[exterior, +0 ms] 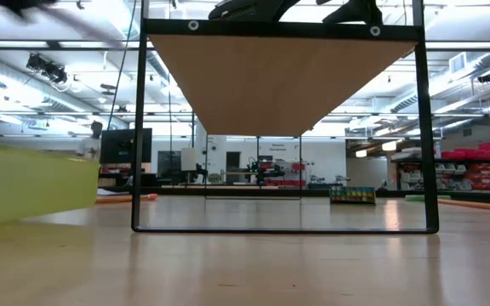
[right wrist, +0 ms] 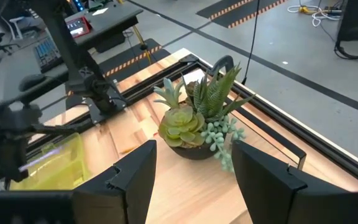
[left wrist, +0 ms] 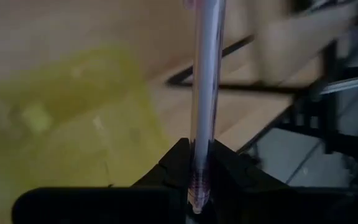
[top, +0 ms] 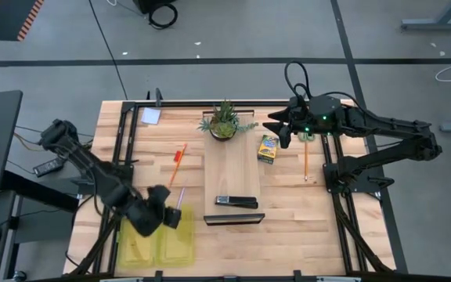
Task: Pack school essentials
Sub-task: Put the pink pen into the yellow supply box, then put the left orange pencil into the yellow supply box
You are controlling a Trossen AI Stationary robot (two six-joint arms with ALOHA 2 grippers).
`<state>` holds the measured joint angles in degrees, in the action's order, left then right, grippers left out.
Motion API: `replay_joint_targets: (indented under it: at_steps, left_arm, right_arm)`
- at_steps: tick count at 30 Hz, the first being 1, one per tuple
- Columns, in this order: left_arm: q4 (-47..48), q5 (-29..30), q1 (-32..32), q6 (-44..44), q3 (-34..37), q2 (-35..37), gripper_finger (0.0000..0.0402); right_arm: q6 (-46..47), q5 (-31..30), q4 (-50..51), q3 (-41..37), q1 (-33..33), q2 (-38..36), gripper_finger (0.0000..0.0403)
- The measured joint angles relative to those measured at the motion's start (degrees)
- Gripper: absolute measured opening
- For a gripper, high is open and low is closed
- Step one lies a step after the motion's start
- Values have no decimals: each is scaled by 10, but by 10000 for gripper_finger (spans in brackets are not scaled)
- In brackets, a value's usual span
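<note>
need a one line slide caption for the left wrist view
Left gripper shut on a clear purple pen, held above the yellow tray.

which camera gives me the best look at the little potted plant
The right wrist view: the potted plant fills the middle of the picture, leaves and dark pot clear, framed by the open right gripper. The high view shows it small from above. The low and left wrist views miss it.

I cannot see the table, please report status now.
Left gripper shut on pale purple pen, above yellow tray. Right gripper open, empty, near plant. Nothing blocking.
</note>
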<state>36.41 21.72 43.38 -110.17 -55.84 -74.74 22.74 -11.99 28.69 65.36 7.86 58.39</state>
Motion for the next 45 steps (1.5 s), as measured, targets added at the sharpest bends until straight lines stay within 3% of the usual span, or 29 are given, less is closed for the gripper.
replay_joint_targets:
  at_steps: [7, 17, 25, 34, 45]
  left_arm:
    - [1, -39, 59, -152, 0, -76, 47]
    - [-81, -125, 64, -173, 0, -160, 49]
    - [-86, -151, 60, -171, -1, -178, 45]
    - [-73, -156, 52, -166, -1, -180, 99]
    - [-75, -170, 43, -166, -1, -137, 223]
  right_arm:
    - [1, 0, 0, 0, 0, 1, 216]
    - [16, 0, 0, 0, -2, 1, 216]
    - [17, 3, 20, 0, -2, 1, 216]
    - [15, 4, 20, 0, -2, 1, 216]
    - [1, 25, 20, 0, 1, 1, 216]
